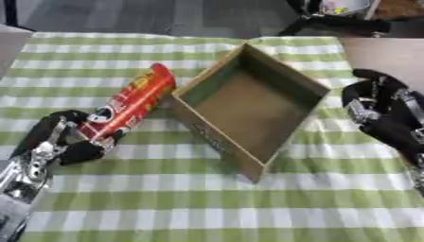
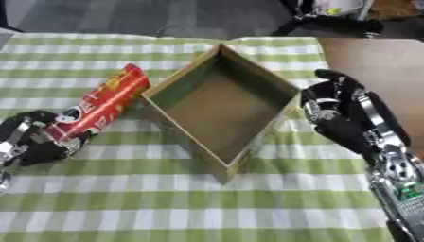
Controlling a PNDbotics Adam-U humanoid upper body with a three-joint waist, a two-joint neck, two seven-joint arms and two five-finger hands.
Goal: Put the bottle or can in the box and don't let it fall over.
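Left eye view: left hand [image 1: 70,137] grasps red can [image 1: 131,105], tilted beside box [image 1: 248,106] mid-table; right hand [image 2: 335,111] curled, empty, near table's [image 1: 207,208] right edge.

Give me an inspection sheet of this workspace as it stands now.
Surface: table under a green-and-white checked cloth.
Job's things: red cylindrical snack can, tilted, top end beside the box's left wall; open brown cardboard box, nothing inside.
Clutter: nothing seen.
Hands: left hand curled round the can's lower end; right hand near the box's right wall, holding nothing, fingers curled.
Cables: nothing seen.
Surroundings: bare brown tabletop at the right; grey floor and dark equipment beyond.
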